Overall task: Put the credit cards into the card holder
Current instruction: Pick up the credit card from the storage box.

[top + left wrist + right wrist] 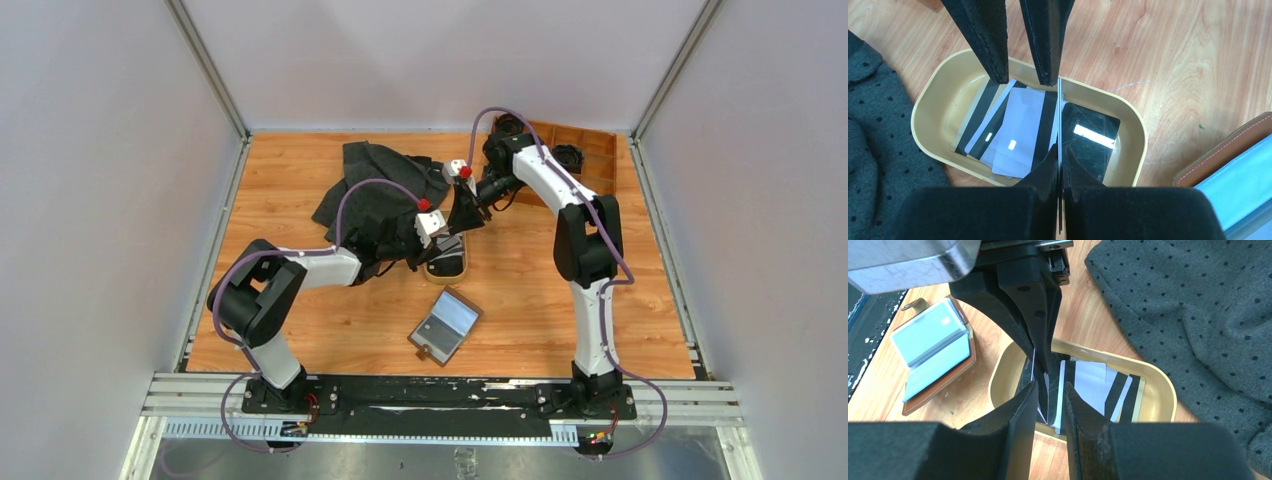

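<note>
Card (1059, 110) is clamped edge-on in the closed left claw (1060, 155) over the tray (930, 107). The right claw (1050, 390) is held part open beside it, gripping nothing. Card holder (445, 327) is laid open on the surface, lower centre of the overhead view. The card could be dropped back if released before being gripped

In the left wrist view, the held card (1059, 115) is seen only edge-on, as a thin line pinched in the left gripper (1059, 152), so its faces and colour cannot be told. The credit cards (1018, 130) in the tray (928, 115) are overlapped and partly covered by the fingers (983, 40) of both grippers. The card holder (1218, 152) is cut off by the picture's right edge, and the dotted cloth (873, 150) by its left. In the right wrist view, part of the tray's rim is hidden behind the right gripper. In the top view, tray and cards are largely covered by both grippers, whose fingertips are too small to be told apart. The wooden box (590, 150) at far right is partly hidden by the right arm (548, 180).
</note>
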Action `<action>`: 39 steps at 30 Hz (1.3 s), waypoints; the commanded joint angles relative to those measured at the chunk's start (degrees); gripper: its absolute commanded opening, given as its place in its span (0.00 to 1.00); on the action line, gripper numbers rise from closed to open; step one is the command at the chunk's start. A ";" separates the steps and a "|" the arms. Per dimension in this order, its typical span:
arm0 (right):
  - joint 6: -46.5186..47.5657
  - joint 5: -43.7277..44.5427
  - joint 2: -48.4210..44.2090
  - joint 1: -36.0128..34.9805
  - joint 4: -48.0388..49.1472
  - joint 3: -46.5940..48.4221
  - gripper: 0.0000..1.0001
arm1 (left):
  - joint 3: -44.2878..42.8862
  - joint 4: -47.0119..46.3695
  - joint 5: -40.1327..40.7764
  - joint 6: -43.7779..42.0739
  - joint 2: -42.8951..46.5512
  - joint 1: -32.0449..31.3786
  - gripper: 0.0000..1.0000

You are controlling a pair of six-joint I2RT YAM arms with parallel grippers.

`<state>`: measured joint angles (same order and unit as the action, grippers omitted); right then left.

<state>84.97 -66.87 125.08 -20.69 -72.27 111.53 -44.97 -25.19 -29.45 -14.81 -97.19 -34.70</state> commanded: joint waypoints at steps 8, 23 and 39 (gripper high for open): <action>1.75 -0.91 0.66 -1.07 -3.08 0.08 0.37 | 0.85 -0.56 -0.61 -1.04 1.48 -0.35 0.00; 5.35 -1.35 1.21 -1.07 -6.60 0.78 0.40 | 0.76 -0.56 -0.71 -1.07 1.43 -0.33 0.00; 6.96 -1.28 1.75 -1.96 -9.09 2.09 0.40 | 0.88 -0.56 -1.61 -0.49 1.39 -0.36 0.00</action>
<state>90.19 -67.48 125.80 -21.15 -78.08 112.68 -44.56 -25.15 -30.65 -14.81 -96.90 -35.00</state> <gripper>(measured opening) 0.399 0.011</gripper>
